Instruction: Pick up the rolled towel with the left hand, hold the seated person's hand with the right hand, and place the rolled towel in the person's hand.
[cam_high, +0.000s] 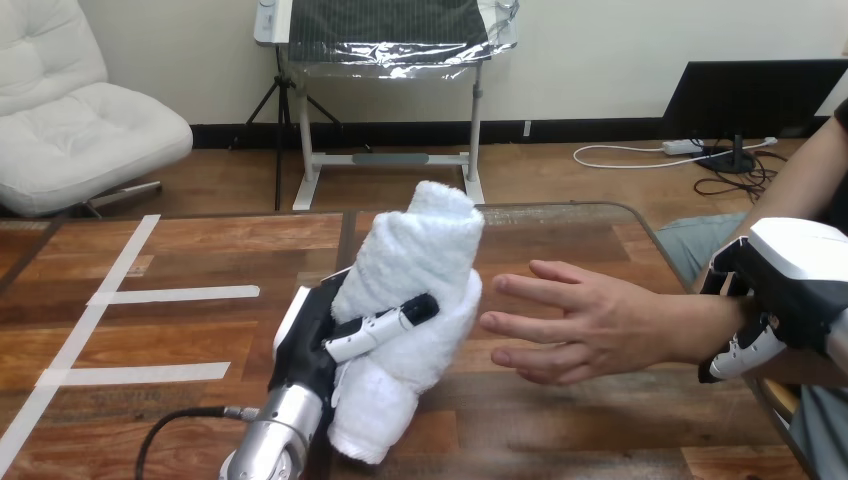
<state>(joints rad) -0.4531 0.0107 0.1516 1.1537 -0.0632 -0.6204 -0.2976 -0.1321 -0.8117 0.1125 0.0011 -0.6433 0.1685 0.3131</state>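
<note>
The rolled white towel (415, 270) stands nearly upright above the table's middle. My left hand (310, 335) is shut on it, one finger (385, 328) curled across its front. Just right of the towel is the person's hand (590, 320), open, with fingers spread toward the towel and a small gap between them. My right hand (795, 265) sits over the person's wrist at the right edge, its fingers (742, 352) curled under that wrist.
The wooden table (200, 260) carries white tape strips (170, 295) on its left part. The person's forearm comes in from the upper right, and their lap shows beyond the table's right edge.
</note>
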